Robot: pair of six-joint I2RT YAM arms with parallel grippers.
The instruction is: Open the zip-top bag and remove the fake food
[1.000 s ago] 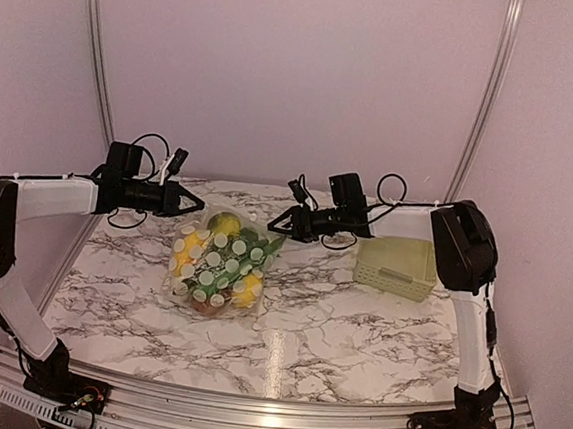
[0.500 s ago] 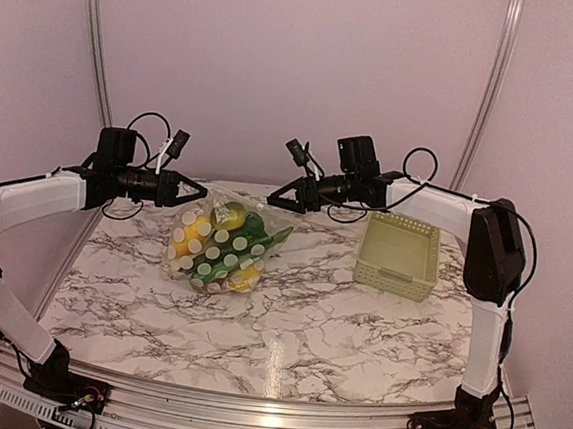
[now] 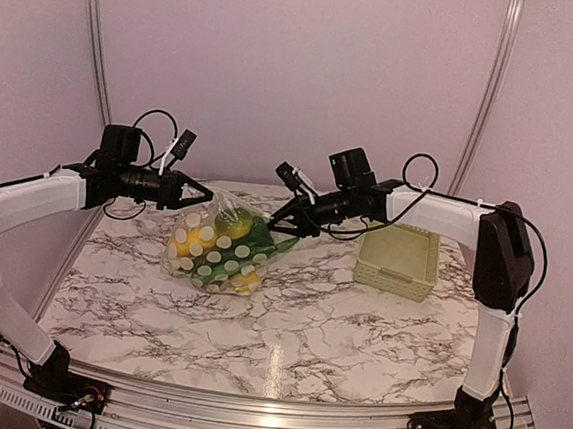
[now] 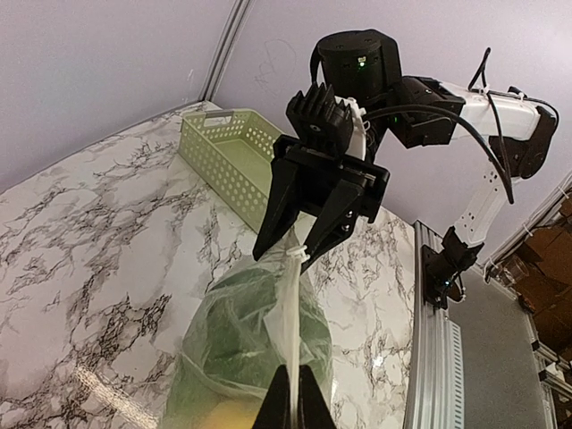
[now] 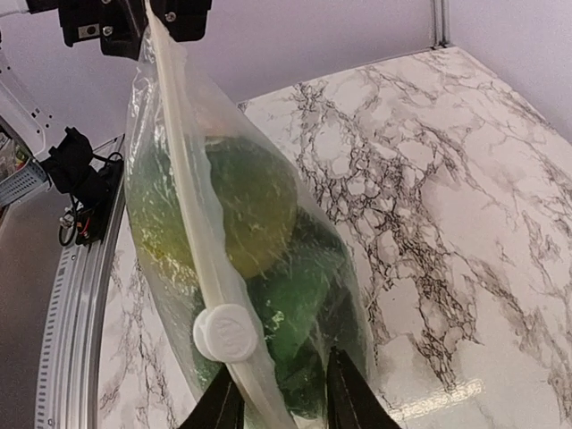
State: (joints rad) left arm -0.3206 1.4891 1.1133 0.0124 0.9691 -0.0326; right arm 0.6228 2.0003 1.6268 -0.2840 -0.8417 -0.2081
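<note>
The zip-top bag (image 3: 219, 251) hangs between my two grippers with its bottom near the marble table; its white spots face the top camera. The fake food (image 3: 233, 226) is inside it: yellow, orange and green pieces. My left gripper (image 3: 205, 195) is shut on the white zip strip (image 4: 293, 331), also seen in the left wrist view (image 4: 291, 404). My right gripper (image 3: 280, 224) is closing on the bag's other end (image 5: 304, 340); its fingers (image 5: 347, 398) stand a little apart with the film and zip strip between them. The round white slider (image 5: 225, 332) sits just beyond them.
The pale green slotted basket (image 3: 397, 260) stands on the table to the right of the bag, near my right arm; it also shows in the left wrist view (image 4: 225, 154). The marble table (image 3: 337, 329) runs to the metal rail at the near edge.
My left gripper lifted the already hanging bag higher. In the last half second my right gripper dropped a little.
</note>
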